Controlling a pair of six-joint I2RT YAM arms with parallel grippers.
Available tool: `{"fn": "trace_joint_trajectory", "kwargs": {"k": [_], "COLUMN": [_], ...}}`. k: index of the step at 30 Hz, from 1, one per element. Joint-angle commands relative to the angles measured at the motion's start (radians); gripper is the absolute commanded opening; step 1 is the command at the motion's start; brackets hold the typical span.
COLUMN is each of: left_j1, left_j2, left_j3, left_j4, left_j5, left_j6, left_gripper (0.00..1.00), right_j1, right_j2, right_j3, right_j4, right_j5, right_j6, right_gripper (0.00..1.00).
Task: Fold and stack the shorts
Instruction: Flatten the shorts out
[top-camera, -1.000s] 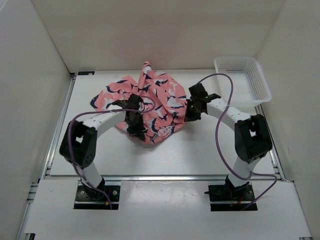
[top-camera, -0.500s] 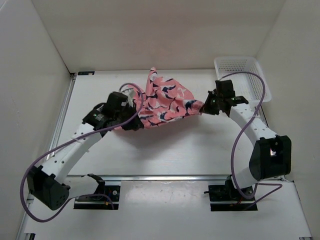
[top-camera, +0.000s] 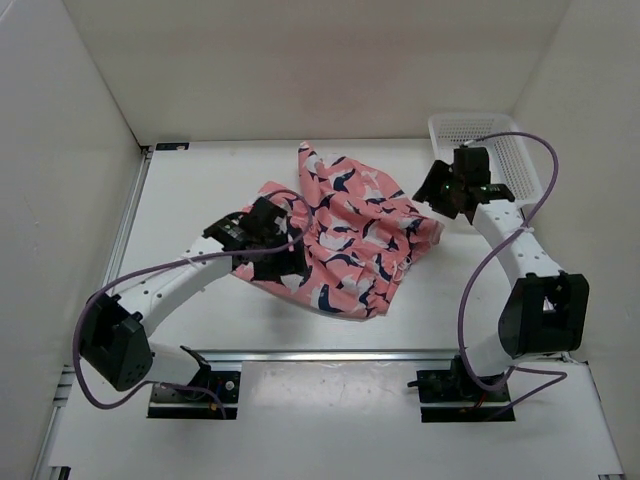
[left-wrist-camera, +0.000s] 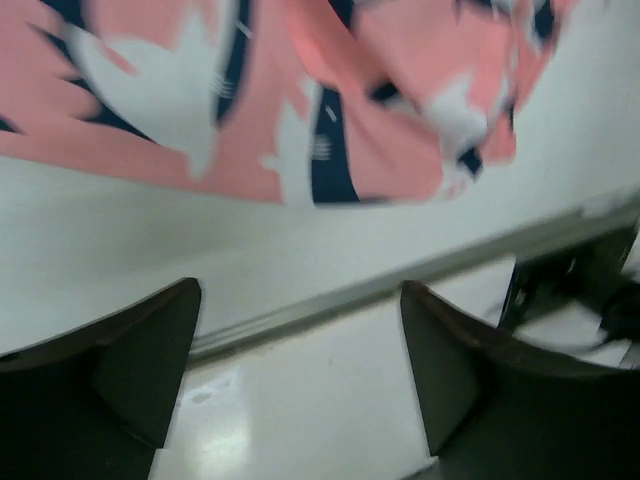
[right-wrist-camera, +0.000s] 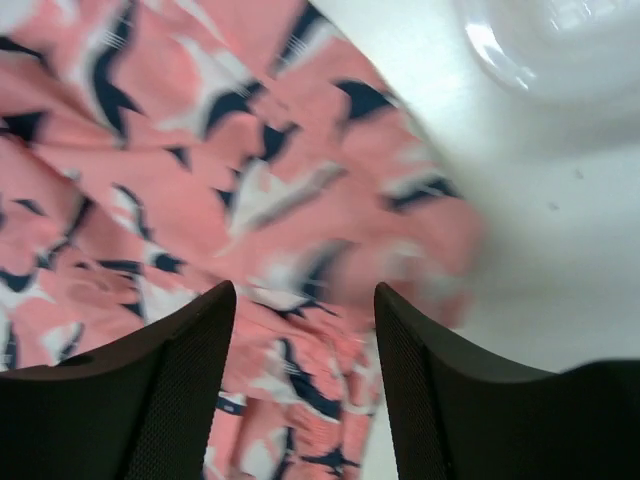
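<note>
A white worktop (top-camera: 190, 300) boxed in by white walls carries the shorts (top-camera: 345, 240), lying rumpled and partly spread about its middle, with a white mesh basket (top-camera: 470, 119) in the far right corner. The left arm sweeps in low from the near left, its left gripper (top-camera: 283, 262) spread apart and empty at the shorts' near-left edge. The right arm arches up from the near right, the right gripper (top-camera: 437, 192) also spread and holding nothing, just beside the shorts' right edge, the basket behind it. Bare worktop lies left of the cloth and along its near side, with a narrower strip on the right.
</note>
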Motion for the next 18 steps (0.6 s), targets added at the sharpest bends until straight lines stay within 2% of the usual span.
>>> {"fn": "trace_joint_trajectory", "kwargs": {"k": [1,2,5,7,8,11,13,14,16,18], "left_j1": [0.158,0.201,0.376,0.459,0.532,0.646,0.677,0.689,0.712,0.712], "left_j2": [-0.011,-0.011,-0.002,0.007,0.017,0.052,0.078,0.111,0.147,0.21], "left_j3": [0.052,0.052,0.013,-0.023,-0.042,-0.103,-0.103,-0.103,-0.103,-0.09], "left_j4": [-0.057,-0.057,-0.079,-0.079,-0.079,-0.079,-0.05,-0.039,-0.007,0.008], "left_j5": [-0.106,-0.106,-0.097,-0.073,-0.061,-0.035,-0.026,-0.026,-0.011,-0.011], "left_j6": [0.05,0.05,0.061,0.061,0.05,0.041,0.041,0.032,0.021,0.009], "left_gripper": [0.81,0.78,0.75,0.75,0.78,0.89,0.94,0.94,0.95,0.95], "right_j1": [0.084,0.104,0.173,0.182,0.182,0.182,0.191,0.191,0.191,0.2], "right_j2": [-0.033,-0.044,-0.088,-0.15,-0.177,-0.298,-0.395,-0.426,-0.515,-0.585], "right_j3": [0.065,0.065,0.014,-0.091,-0.136,-0.324,-0.421,-0.514,-0.6,-0.706], "right_j4": [-0.024,-0.042,-0.104,-0.119,-0.119,-0.11,-0.087,-0.073,-0.026,0.023], "right_j5": [-0.022,-0.004,0.077,0.078,0.053,-0.097,-0.205,-0.233,-0.273,-0.304], "right_j6": [-0.029,-0.03,-0.005,0.025,0.038,0.136,0.212,0.257,0.39,0.472], "right_gripper": [0.65,0.65,0.65,0.65,0.63,0.63,0.65,0.65,0.74,0.74]}}
